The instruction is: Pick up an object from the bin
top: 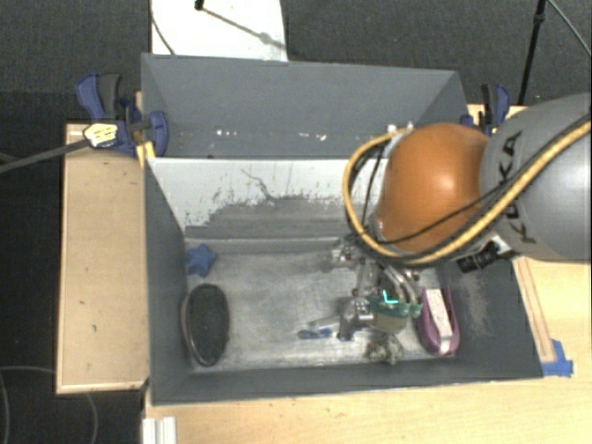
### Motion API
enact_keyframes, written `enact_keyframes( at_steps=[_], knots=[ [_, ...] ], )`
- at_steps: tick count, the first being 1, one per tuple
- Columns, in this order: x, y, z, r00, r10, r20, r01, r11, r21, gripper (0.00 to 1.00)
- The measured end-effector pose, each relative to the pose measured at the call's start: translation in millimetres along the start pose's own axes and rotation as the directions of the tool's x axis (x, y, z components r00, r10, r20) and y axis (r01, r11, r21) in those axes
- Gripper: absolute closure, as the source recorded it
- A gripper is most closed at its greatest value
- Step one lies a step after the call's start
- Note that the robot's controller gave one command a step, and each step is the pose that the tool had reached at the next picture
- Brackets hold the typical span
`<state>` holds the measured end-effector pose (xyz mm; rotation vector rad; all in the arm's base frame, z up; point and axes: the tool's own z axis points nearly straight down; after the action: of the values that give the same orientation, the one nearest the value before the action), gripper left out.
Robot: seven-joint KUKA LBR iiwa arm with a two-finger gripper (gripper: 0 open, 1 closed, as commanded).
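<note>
Crowding the arm's tip [384,326]: purple object [437,323] just right, blue scrap [317,333] left

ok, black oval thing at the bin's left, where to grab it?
Probably across its narrow middle, from straight above: the black oval lies flat, long sides exposed. The left wall sits close, so little room on that side.
</note>
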<state>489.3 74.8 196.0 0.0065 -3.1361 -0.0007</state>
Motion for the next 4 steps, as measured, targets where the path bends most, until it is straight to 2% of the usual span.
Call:
enact_keyframes(
  at_steps=[1,2,3,4],
  knots=[
    [-12.1,-77,78,0.945,-0.328,0.002,0.328,0.945,0.003,0.00],
    [-55.0,-118,124,0.887,-0.462,0.011,0.462,0.887,0.005,0.00],
    [-56.7,-116,122,0.888,-0.460,0.015,0.460,0.888,0.006,1.00],
    [-57.3,-116,44,0.897,-0.443,0.014,0.442,0.897,0.008,1.00]
  ],
)
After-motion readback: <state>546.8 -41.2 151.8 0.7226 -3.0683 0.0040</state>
